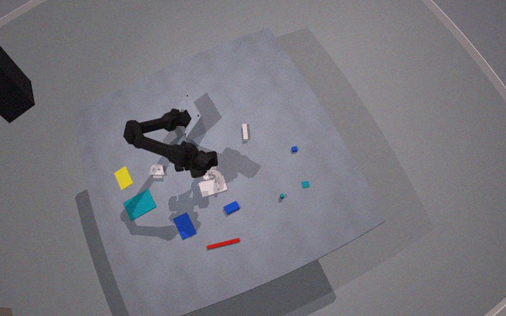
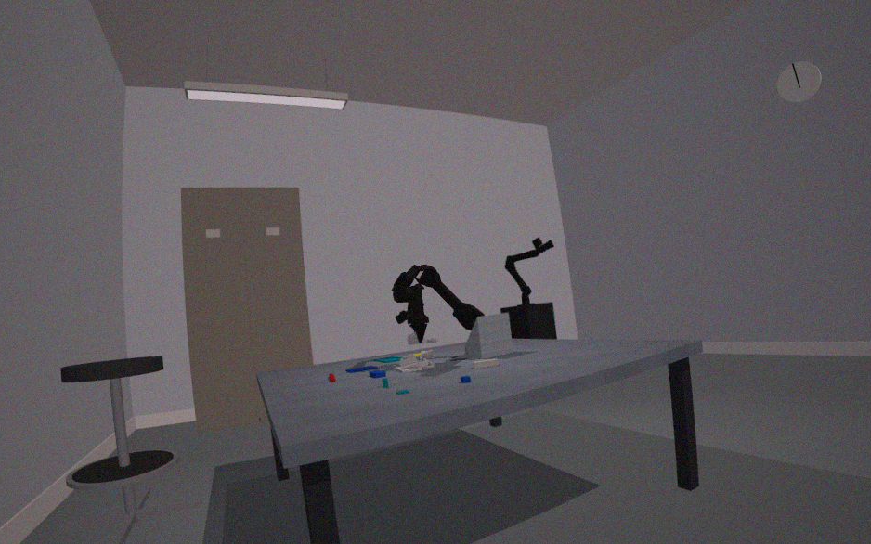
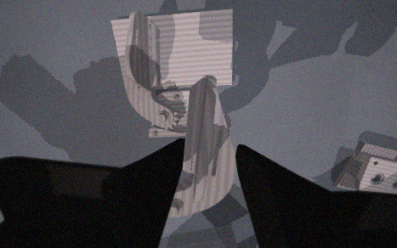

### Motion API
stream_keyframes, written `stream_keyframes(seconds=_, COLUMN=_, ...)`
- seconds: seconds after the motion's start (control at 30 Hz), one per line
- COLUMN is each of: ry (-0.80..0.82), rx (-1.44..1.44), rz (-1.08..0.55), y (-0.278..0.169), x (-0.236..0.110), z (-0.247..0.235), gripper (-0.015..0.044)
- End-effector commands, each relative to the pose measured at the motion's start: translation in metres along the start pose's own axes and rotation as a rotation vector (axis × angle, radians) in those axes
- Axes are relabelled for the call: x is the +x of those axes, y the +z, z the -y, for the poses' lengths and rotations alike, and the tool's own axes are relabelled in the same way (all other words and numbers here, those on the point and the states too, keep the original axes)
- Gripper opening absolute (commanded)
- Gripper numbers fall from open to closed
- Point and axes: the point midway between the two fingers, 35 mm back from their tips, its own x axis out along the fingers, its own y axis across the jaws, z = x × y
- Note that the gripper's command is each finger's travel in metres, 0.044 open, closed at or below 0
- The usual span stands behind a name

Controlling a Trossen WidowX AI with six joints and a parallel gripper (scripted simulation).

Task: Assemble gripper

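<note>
My gripper (image 2: 420,340) (image 3: 211,148) is shut on a white ribbed jaw (image 3: 221,180), which hangs above the table. In the wrist view this jaw covers part of the white gripper base (image 3: 207,59) (image 1: 207,189). The other jaw (image 3: 136,95) is at the base's left side in that view, its toothed end over the pin area; how fully it sits cannot be told. The pin area is partly hidden by the held jaw. The white housing plate (image 1: 156,170) (image 3: 388,176), with two round holes, lies apart from the base, at the right in the wrist view.
A yellow plate (image 1: 123,177), a teal plate (image 1: 139,204), a blue plate (image 1: 184,226), a blue block (image 1: 231,207) and a red bar (image 1: 223,244) lie around the base. A white block (image 1: 245,132) lies farther off. A pale upright panel (image 2: 491,335) stands near the arm's foot.
</note>
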Motion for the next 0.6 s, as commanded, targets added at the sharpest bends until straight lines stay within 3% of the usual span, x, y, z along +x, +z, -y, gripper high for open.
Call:
stream_keyframes(seconds=0.0, ry=-0.008, rx=-0.105, rz=-0.002, y=-0.005, x=0.004, z=0.013, gripper=0.0134)
stream_keyframes(seconds=0.27, ry=-0.012, rx=-0.280, rz=-0.003, y=-0.014, x=0.007, z=0.033, gripper=0.0134)
stream_keyframes(seconds=0.57, ry=-0.012, rx=-0.284, rz=-0.003, y=-0.014, x=0.007, z=0.034, gripper=0.0134)
